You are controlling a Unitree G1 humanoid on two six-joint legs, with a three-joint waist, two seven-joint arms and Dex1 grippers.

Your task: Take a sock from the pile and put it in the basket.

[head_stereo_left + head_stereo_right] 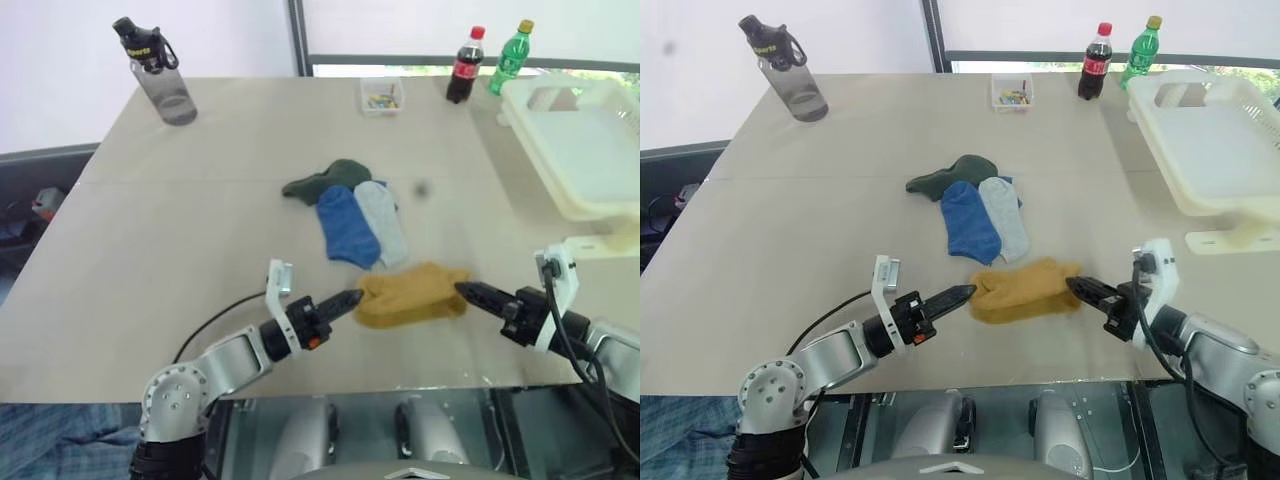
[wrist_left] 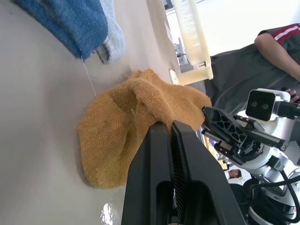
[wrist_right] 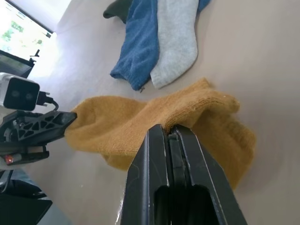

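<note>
Mustard-yellow sock [image 1: 412, 293] lay on a beige table [image 1: 200, 250], with a blue sock [image 1: 347, 226], a pale grey sock [image 1: 384, 220] and a dark green sock [image 1: 325, 181] beside it; both grippers, left gripper [image 1: 352, 299] and right gripper [image 1: 463, 291], had black fingers on silver-grey arms. Basket [image 1: 590, 150] was cream-white, the water bottle [image 1: 160, 75] smoky grey with a black cap. Cola bottle [image 1: 464, 66] was dark with a red cap and label, the other bottle [image 1: 510, 58] green with a yellow cap, and the small clear box [image 1: 381, 97] held multicoloured bits.
</note>
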